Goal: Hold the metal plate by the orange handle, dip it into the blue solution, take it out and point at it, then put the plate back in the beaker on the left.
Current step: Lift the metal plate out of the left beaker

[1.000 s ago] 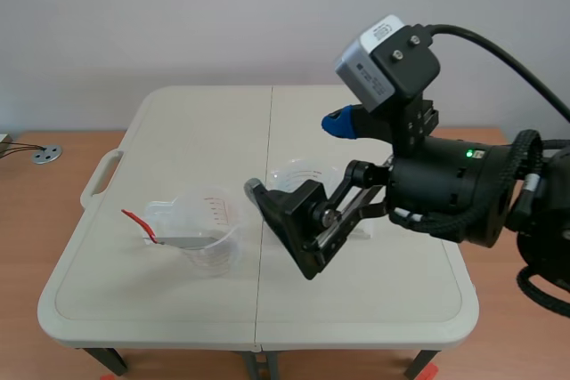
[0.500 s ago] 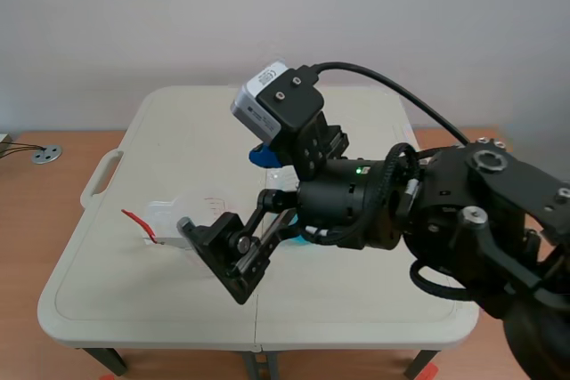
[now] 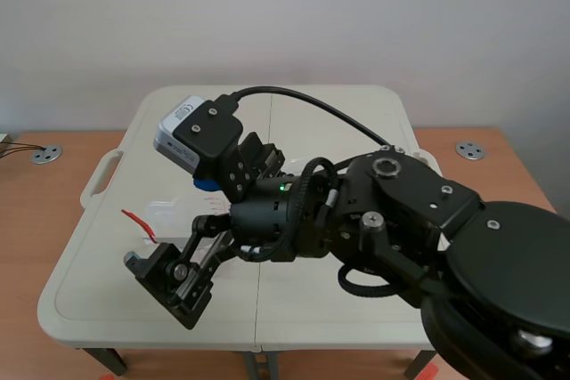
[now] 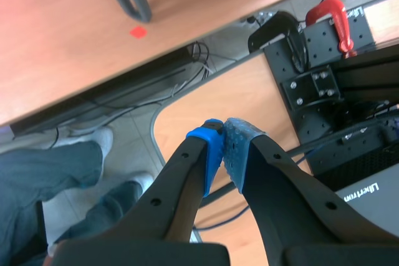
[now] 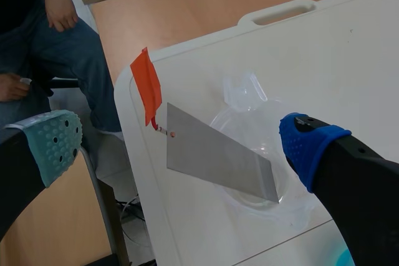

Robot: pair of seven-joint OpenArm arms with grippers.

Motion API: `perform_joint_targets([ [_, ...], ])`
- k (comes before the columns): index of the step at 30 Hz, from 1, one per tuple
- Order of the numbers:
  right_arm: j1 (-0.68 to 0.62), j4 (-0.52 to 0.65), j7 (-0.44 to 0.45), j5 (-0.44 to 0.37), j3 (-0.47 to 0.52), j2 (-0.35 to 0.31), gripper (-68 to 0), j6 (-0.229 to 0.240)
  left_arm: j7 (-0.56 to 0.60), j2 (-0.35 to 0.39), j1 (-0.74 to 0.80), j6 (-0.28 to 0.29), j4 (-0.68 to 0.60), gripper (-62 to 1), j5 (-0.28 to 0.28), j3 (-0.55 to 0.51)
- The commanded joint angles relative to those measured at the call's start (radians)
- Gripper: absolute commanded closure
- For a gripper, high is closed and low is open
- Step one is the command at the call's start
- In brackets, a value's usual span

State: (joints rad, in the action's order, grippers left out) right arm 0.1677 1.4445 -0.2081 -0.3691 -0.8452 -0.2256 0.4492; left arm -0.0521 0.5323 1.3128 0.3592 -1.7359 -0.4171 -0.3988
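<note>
My right fingers (image 5: 312, 154) are spread wide and hold nothing. One is tipped with a grey-green pad (image 5: 53, 144), the other with a blue one. Ahead of them and lower, seen in the gap between them, the metal plate (image 5: 218, 160) leans tilted in the clear beaker (image 5: 240, 91). Its lower end is down inside, and its upper end sticks out over the rim toward the tabletop's edge. The orange handle (image 5: 146, 85) sits at that upper end, outside the beaker. Neither finger touches the plate or the handle. The beaker stands on the white tabletop (image 5: 349, 48), near a rounded corner. From the camera between my arms, my right arm (image 3: 383, 220) crosses from the right onto the left half of the tabletop. Its fingers are low over the tabletop, one toward the near side of the beaker and one toward the far side. Past the tabletop's edge sits a person (image 5: 68, 48) in jeans. My left fingers (image 4: 223, 147) are closed pad against pad on nothing, pointing down at the floor (image 4: 124, 141) beside a wooden desk (image 4: 237, 98).
</note>
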Motion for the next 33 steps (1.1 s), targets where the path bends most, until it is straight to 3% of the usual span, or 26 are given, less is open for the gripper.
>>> perform_joint_targets([
  [1, 0.026, -0.008, 0.016, -0.005, -0.002, 0.023, -66.3, 0.0, 0.01, -0.005, 0.004, -0.002, -0.001, -3.0, -0.006, 0.004],
  [11, 0.034, -0.063, 0.063, 0.05, -0.009, 0.093, -66.3, 0.0, 0.01, -0.005, 0.004, -0.002, 0.061, -3.0, -0.006, 0.004],
  [17, 0.034, -0.063, 0.069, 0.055, -0.009, 0.104, -66.3, -0.009, 0.01, -0.005, 0.004, -0.002, 0.092, -3.0, -0.006, 0.004],
  [22, 0.034, -0.063, 0.075, 0.056, -0.009, 0.104, -66.3, -0.046, 0.01, -0.005, 0.004, -0.002, 0.1, -3.0, -0.006, 0.004],
  [28, 0.034, -0.063, 0.082, 0.056, -0.009, 0.104, -66.1, -0.046, 0.009, -0.005, 0.004, -0.002, 0.101, -3.0, -0.006, 0.004],
  [33, 0.034, -0.063, 0.064, 0.056, -0.009, 0.104, -55.8, -0.046, 0.009, -0.005, 0.004, -0.002, 0.101, -3.0, -0.006, 0.004],
])
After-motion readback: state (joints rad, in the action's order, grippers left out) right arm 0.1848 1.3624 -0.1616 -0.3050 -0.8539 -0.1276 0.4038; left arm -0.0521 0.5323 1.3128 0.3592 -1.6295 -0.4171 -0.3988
